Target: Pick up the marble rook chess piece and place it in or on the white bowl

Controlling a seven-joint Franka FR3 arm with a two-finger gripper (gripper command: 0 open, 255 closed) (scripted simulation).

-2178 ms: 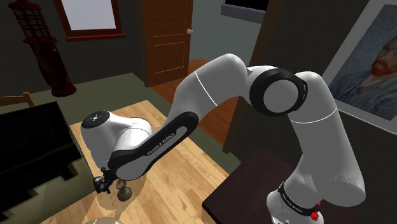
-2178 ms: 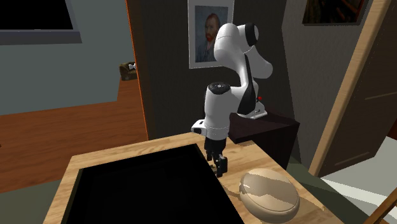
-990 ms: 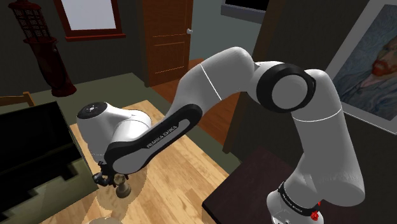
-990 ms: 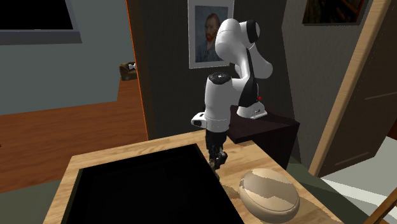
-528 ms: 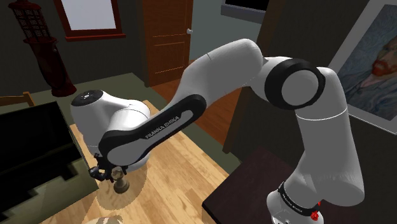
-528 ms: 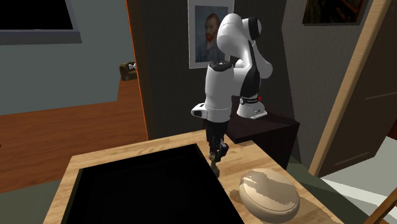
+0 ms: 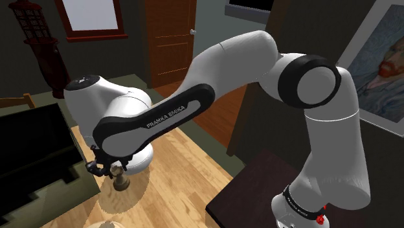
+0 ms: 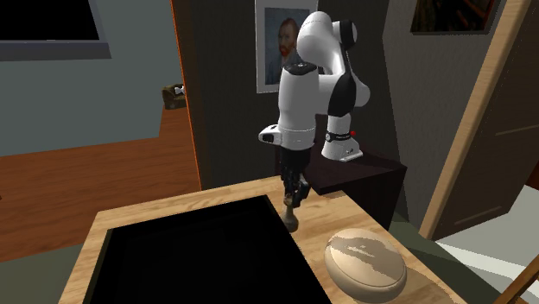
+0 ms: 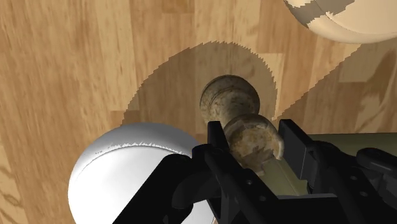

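Claw (image 9: 252, 141) pinching rook (image 9: 230, 100) by its head, 1 finger each side. Grip is high, prob. so the base hangs free for set-down. Rook mottled brown, upright, over bare wood worktop (image 9: 76, 57); looks just clear of it, can't be sure. Bowl (image 8: 364, 259) pale tan, near rook but apart, by black slab (image 8: 199, 255). Judged: lift stage, carry to bowl nxt. Count: 1 rook, 1 bowl, 1 claw.
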